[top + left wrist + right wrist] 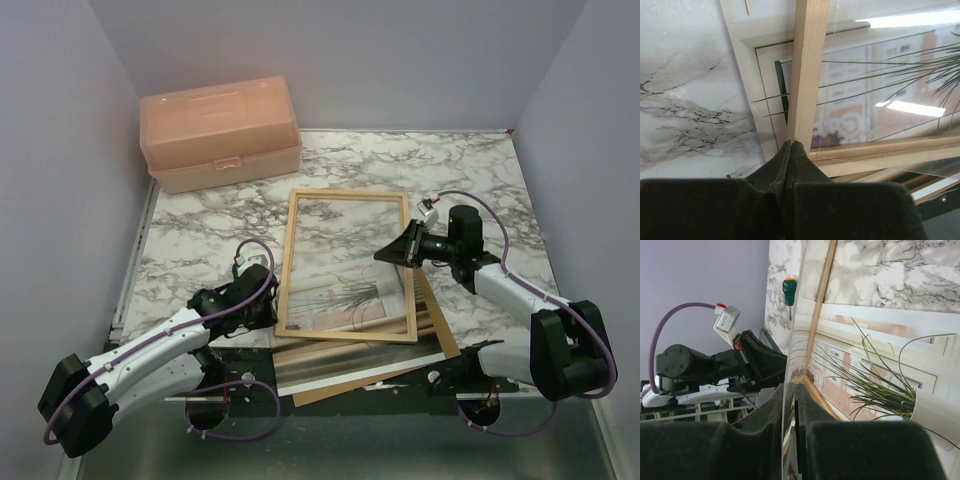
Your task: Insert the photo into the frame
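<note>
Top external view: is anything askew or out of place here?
Yes. The photo sits offset under the frame, filling only its near half; marble shows through the far half. The brown backing board fans out crooked past the frame's near-right corner.

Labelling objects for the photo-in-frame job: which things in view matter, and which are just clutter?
Job:
- photo
- frame

Lying about:
- toolbox
- brown board, under the frame
- screwdriver
</note>
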Robot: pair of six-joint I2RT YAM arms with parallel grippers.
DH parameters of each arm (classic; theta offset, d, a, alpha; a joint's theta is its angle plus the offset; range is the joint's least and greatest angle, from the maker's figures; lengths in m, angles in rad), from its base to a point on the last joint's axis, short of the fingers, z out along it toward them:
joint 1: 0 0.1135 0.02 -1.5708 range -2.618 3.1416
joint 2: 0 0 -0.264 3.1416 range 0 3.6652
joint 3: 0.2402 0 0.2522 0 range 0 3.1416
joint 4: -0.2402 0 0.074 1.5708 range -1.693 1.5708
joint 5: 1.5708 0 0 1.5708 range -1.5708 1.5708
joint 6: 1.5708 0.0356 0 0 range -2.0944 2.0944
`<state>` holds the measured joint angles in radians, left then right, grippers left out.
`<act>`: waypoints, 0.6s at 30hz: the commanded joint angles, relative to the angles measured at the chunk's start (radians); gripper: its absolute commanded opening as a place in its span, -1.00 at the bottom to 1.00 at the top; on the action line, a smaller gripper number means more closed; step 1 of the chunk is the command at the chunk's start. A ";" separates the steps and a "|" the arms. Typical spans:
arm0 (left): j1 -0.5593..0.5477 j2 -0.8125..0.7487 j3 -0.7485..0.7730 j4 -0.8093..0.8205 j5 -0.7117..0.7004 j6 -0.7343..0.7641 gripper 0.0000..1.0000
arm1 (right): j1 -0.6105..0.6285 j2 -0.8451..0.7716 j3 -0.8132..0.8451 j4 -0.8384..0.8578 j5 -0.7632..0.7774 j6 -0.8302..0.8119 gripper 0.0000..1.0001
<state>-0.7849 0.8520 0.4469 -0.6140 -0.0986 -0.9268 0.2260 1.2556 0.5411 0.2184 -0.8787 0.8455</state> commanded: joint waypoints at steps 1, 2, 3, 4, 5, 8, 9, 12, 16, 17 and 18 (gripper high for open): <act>-0.008 0.016 -0.005 -0.032 -0.030 0.015 -1.00 | 0.002 0.008 -0.030 0.093 -0.038 0.035 -0.70; -0.008 0.017 -0.004 -0.032 -0.032 0.015 -1.00 | 0.003 0.011 -0.041 0.113 -0.040 0.046 -0.70; -0.009 0.017 -0.005 -0.032 -0.032 0.017 -1.00 | 0.002 0.016 -0.059 0.137 -0.042 0.061 -0.71; -0.009 0.016 -0.004 -0.032 -0.032 0.016 -1.00 | 0.002 0.020 -0.074 0.171 -0.048 0.079 -0.71; -0.009 0.016 -0.005 -0.031 -0.032 0.016 -1.00 | 0.003 0.022 -0.090 0.194 -0.049 0.096 -0.71; -0.010 0.017 -0.004 -0.033 -0.032 0.017 -1.00 | 0.002 0.024 -0.124 0.274 -0.057 0.152 -0.73; -0.010 0.018 -0.003 -0.033 -0.032 0.017 -1.00 | 0.002 0.023 -0.127 0.287 -0.055 0.165 -0.73; -0.011 0.021 -0.003 -0.033 -0.033 0.017 -1.00 | 0.002 0.016 -0.128 0.310 -0.044 0.197 -0.74; -0.012 0.019 -0.002 -0.033 -0.034 0.015 -1.00 | 0.002 0.002 -0.130 0.356 -0.043 0.239 -0.75; -0.012 0.020 -0.003 -0.034 -0.035 0.014 -1.00 | 0.001 0.000 -0.131 0.360 -0.040 0.243 -0.75; -0.013 0.020 -0.002 -0.033 -0.035 0.015 -1.00 | 0.002 0.002 -0.132 0.362 -0.036 0.243 -0.75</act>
<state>-0.7895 0.8570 0.4488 -0.6109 -0.0998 -0.9268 0.2253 1.2716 0.4183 0.4885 -0.8921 1.0424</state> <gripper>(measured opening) 0.008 0.127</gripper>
